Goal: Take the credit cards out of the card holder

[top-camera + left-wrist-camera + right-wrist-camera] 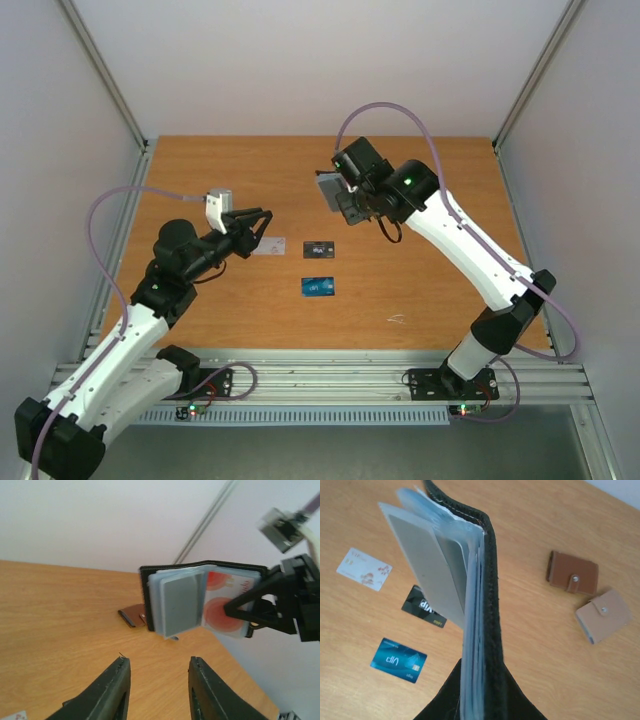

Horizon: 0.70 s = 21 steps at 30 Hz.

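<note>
My right gripper (345, 200) holds the black card holder (333, 190) up above the table, open, shut on its edge (482, 680). Its light blue sleeves fan out, showing a pale grey card (180, 602) and a white card with red circles (222, 605) inside. On the table lie a white card (270, 246), a black card (318, 249) and a blue card (318, 286). My left gripper (255, 225) hovers high above the table, open (157, 662), nothing between its fingers.
In the right wrist view a dark brown wallet (573, 572) and a tan-pink wallet (602, 615) lie shut on the table beyond the holder. The dark brown wallet (134, 615) also shows under the holder in the left wrist view. Grey walls enclose the table.
</note>
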Available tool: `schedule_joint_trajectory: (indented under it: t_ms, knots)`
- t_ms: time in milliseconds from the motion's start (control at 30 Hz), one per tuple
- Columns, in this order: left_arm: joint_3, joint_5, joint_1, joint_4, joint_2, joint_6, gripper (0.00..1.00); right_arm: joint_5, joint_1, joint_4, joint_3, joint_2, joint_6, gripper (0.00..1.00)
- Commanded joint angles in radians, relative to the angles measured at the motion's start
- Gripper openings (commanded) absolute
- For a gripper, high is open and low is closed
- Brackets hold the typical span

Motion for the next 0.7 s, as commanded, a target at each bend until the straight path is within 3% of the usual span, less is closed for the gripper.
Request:
schedule_joint_trajectory:
  t_ms: [0, 100, 233, 400, 667]
  knots:
    - [-0.011, 0.146, -0.006, 0.125, 0.01, 0.058, 0.32, -0.108, 0.021, 0.037, -0.013, -0.029, -0.026, 0.01]
    - [-0.015, 0.173, -0.014, 0.121, 0.016, 0.082, 0.33, -0.317, 0.021, 0.134, -0.069, -0.066, -0.069, 0.01]
    - [-0.022, 0.061, 0.002, 0.064, 0.008, 0.065, 0.56, -0.547, 0.021, 0.231, -0.118, -0.126, -0.128, 0.01]
    - [-0.04, 0.139, 0.026, 0.089, -0.009, 0.071, 0.77, -0.714, 0.02, 0.228, -0.139, -0.172, -0.207, 0.01]
    - [-0.043, 0.229, 0.075, 0.114, -0.043, 0.086, 0.75, -0.866, 0.007, 0.224, -0.174, -0.239, -0.279, 0.01]
